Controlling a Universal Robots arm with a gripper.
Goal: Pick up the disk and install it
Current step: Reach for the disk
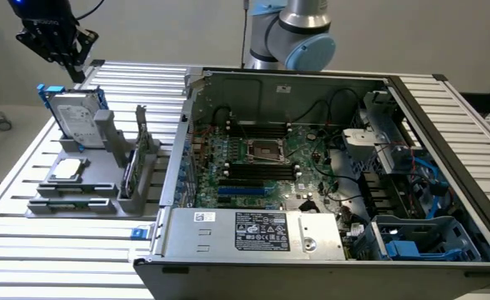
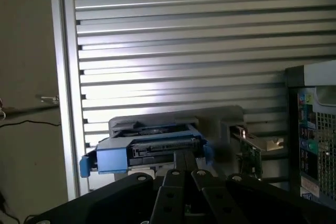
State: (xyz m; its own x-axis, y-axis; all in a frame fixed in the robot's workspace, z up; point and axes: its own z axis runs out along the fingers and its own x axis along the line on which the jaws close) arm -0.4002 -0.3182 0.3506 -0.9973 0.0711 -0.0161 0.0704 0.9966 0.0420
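Note:
The disk [image 1: 75,120] is a silver-grey drive with a white label in a bright blue carrier. It leans upright at the back of a grey holder [image 1: 78,203] on the exterior view's left. My black gripper [image 1: 73,67] hangs above and just behind the disk's top edge, apart from it. In the wrist view the disk [image 2: 149,151] shows end-on just beyond my gripper [image 2: 184,157]. The two fingers [image 2: 172,182] lie close together with nothing between them.
A small square silver chip [image 1: 68,170] and a thin dark circuit card [image 1: 133,164] sit in the same holder. The open computer case [image 1: 329,162] fills the exterior view's right, with blue drive bays [image 1: 420,245] at its near corner. The slatted table [image 1: 62,250] carries everything.

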